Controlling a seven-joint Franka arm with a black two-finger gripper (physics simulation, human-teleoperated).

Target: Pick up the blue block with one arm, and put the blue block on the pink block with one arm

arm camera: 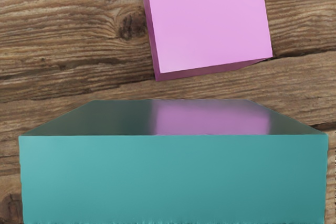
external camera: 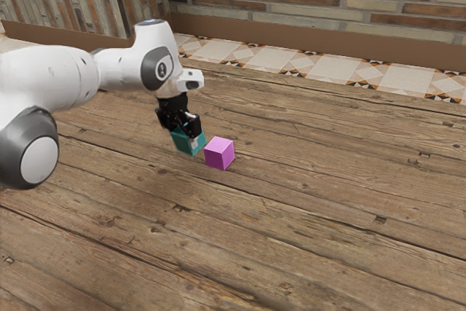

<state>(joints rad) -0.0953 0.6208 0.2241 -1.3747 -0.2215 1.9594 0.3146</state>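
gripper: black two-finger gripper (external camera: 185, 132) at the end of the white Franka arm (external camera: 65, 78), pointing down over the wooden table (external camera: 306, 216)
fingers: pinching the blue block from two sides, clamped on its upper part
blue block: blue block (external camera: 187, 146) (reads more teal than blue) sits in the gripper, low, just beside the pink block on the exterior view's left; cannot tell if it is clear of the table
pink block: pink block (external camera: 219, 153) rests on the table, nothing on top; in the wrist view (arm camera: 207, 19) it lies just past the held blue block (arm camera: 173, 177)
step: grasp looks done, so pick-up or early carry (judgement)
progress: roughly halfway, stacking not yet done
next move: raise the block above the pink top, shift toward the exterior view's right until centred, lower squarely, then release
risk: sideways travel too low would knock the pink block
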